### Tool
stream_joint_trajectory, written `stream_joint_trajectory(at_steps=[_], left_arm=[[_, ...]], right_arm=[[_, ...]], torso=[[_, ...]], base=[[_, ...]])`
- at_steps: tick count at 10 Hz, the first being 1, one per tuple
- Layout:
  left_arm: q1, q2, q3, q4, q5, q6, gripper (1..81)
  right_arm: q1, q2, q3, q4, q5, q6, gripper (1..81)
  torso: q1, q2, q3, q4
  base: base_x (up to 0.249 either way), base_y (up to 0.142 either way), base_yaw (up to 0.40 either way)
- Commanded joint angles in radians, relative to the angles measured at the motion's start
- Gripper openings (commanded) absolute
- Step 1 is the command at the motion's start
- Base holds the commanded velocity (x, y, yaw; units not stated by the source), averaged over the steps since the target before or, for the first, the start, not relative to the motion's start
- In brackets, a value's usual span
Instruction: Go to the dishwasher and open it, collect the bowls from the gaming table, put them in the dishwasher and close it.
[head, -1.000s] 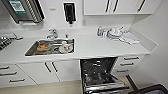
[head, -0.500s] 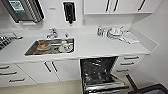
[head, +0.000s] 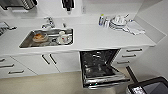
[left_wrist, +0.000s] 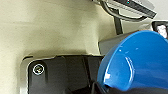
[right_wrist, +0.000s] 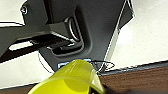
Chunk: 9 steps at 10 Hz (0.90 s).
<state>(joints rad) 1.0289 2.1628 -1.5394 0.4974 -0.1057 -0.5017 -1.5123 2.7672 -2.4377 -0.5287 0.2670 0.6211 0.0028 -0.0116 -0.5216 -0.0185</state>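
The dishwasher (head: 100, 66) stands open under the white counter. Its door (head: 106, 81) is folded down, and the dark inside with wire racks shows. A blue bowl (left_wrist: 140, 62) looms large and tilted in the left wrist view, above the beige floor. My left gripper (left_wrist: 105, 88) is shut on its lower rim. In the right wrist view a yellow-green cup (right_wrist: 70, 80) sits close to the camera, and my right gripper (right_wrist: 82, 88) is shut on it.
A steel sink (head: 27, 42) with dishes in it and a faucet (head: 48, 22) lies left of the dishwasher. Stacked plates (head: 118, 21) and a cloth sit on the counter (head: 100, 37) at the right. White cabinet doors and drawers (head: 130, 56) flank the dishwasher. A dark-rimmed bin shows at the lower right.
The whole head view has shifted a little, so the camera has moved. The dishwasher door stays down.
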Motion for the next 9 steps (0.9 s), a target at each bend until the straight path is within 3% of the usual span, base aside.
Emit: stream_joint_trajectory(at_steps=[1, 3, 6, 8, 9], left_arm=[[-0.215, -0.092, 0.202, -0.039, 0.146, -0.011, 1.0], [-0.354, -0.079, 0.311, -0.051, 0.279, -0.032, 1.0], [-0.537, 0.000, 0.338, -0.048, 0.464, -0.125, 1.0], [-0.637, 0.080, 0.334, -0.039, 0.549, -0.193, 1.0], [-0.664, 0.108, 0.332, -0.037, 0.575, -0.212, 1.0]], right_arm=[[-0.015, -0.021, 0.006, -0.016, -0.051, 0.002, 1.0], [-0.013, -0.019, 0.005, -0.017, -0.051, 0.002, 1.0], [-0.012, -0.016, 0.006, -0.017, -0.049, 0.002, 1.0], [-0.012, -0.018, 0.006, -0.017, -0.049, 0.002, 1.0], [-0.012, -0.018, 0.006, -0.017, -0.049, 0.002, 1.0]], torso=[[0.000, 0.000, 0.001, 0.000], [0.000, 0.000, -0.018, 0.000], [0.001, 0.001, -0.016, 0.000], [0.001, 0.001, -0.016, 0.000], [0.001, 0.001, -0.016, 0.000]], base=[[0.000, 0.000, 0.000], [0.000, 0.000, 0.000], [0.000, 0.000, 0.000], [0.000, 0.000, 0.000], [0.000, 0.000, 0.000]])
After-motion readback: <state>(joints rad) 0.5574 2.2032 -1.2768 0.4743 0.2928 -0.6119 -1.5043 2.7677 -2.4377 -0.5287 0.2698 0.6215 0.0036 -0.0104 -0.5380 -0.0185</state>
